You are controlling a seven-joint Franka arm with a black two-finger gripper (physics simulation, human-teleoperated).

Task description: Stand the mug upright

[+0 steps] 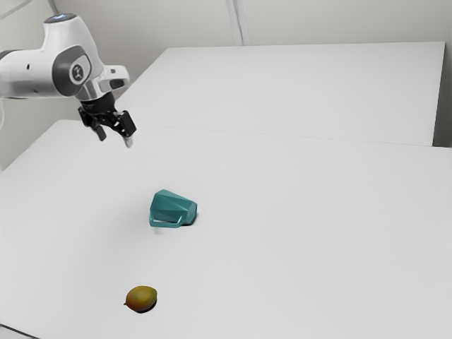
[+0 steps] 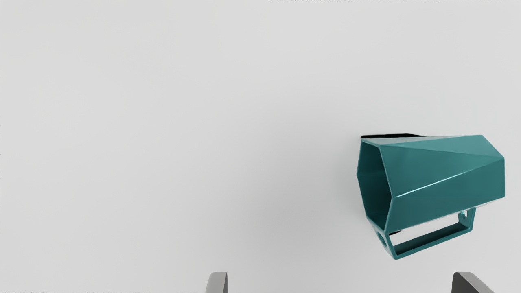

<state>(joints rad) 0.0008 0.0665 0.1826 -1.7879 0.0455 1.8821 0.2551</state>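
Observation:
My gripper (image 1: 116, 140) hangs high above the table in the exterior view, toward the upper left and well apart from the mug. A faceted teal mug (image 1: 173, 208) lies on its side near the middle of the table, its handle toward the exterior view's bottom edge. In the wrist view the mug (image 2: 443, 175) has its dark hollow mouth showing, and its handle is on the side nearer the fingertips. The gripper (image 2: 340, 283) is open, its two fingertips wide apart with nothing between them.
A yellow-green and reddish fruit, like a mango (image 1: 141, 298), rests on the white table (image 1: 304, 233), nearer the exterior view's bottom edge than the mug. Behind the table stands a white raised surface or panel (image 1: 304, 88).

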